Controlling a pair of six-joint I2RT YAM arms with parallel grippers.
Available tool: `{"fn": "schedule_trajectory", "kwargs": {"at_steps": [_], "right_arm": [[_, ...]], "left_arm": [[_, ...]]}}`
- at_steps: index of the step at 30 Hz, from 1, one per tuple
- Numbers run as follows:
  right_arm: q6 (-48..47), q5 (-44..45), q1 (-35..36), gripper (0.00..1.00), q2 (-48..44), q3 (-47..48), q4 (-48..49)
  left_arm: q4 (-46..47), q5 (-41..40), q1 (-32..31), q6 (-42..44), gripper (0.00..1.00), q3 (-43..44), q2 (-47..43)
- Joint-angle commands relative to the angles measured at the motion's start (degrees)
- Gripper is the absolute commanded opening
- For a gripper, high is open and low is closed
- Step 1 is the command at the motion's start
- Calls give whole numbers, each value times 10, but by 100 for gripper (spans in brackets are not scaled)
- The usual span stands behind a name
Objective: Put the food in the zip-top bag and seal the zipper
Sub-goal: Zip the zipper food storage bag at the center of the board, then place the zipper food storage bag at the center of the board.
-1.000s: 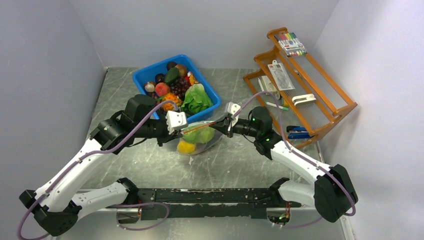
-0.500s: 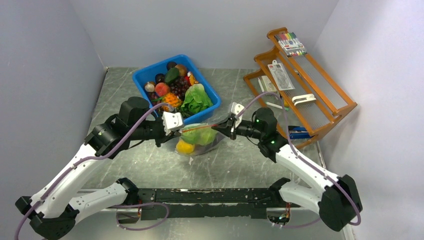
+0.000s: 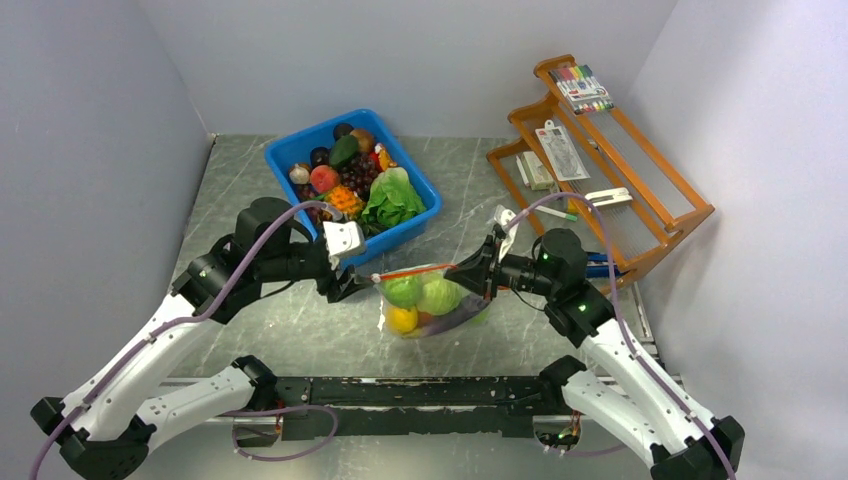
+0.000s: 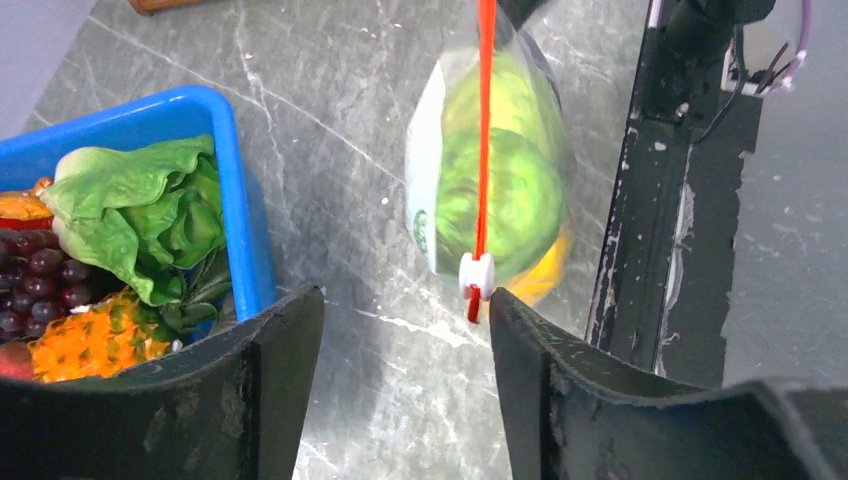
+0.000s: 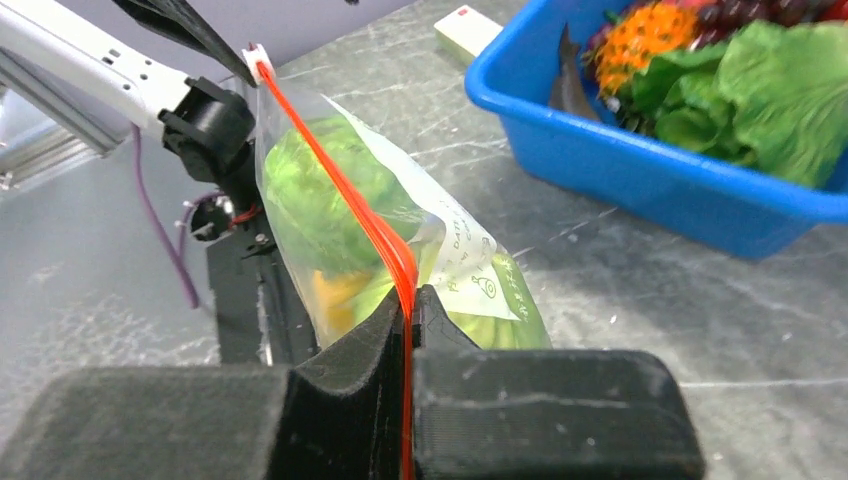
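The zip-top bag (image 3: 432, 300) hangs above the table by its right end. It holds two green cabbage-like balls (image 3: 404, 290) and a yellow piece (image 3: 402, 319). My right gripper (image 3: 478, 272) is shut on the red-orange zipper (image 3: 425, 270). In the right wrist view the zipper (image 5: 345, 190) runs up from my shut gripper (image 5: 412, 300) to a white slider (image 5: 256, 55). My left gripper (image 3: 358, 290) stands open just left of the bag, holding nothing. From the left wrist, the bag (image 4: 520, 190) and its slider (image 4: 477, 275) hang just beyond the open gripper (image 4: 405, 302).
A blue bin (image 3: 310, 132) of more toy food, with lettuce (image 3: 392, 200), stands behind the left gripper. A wooden rack (image 3: 650, 215) with stationery fills the right side. A black bar (image 3: 420, 392) crosses the table's near edge.
My left gripper has opened and let go of the zipper's left end. The right arm has carried the bag to the right and nearer, and it now hangs from that gripper alone.
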Motion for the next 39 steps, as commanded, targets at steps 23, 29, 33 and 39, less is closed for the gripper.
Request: {"fn": "schedule_trajectory", "kwargs": {"at_steps": [23,29,33,39], "right_arm": [[61,308,-16,0,170,25,-158],[59,412,-39,0,213,23,-160],[60,443,-40,0,219,20,-146],[74,494,-40,19,227,34,-146]], "left_arm": [[107,-132,2,-53,100,-68,-110],[95,-153,2,-56,100,-78,-114],[117,-163,1,-76,100,-91,-123],[148,-231,1,-145,100,-108,-127]]}}
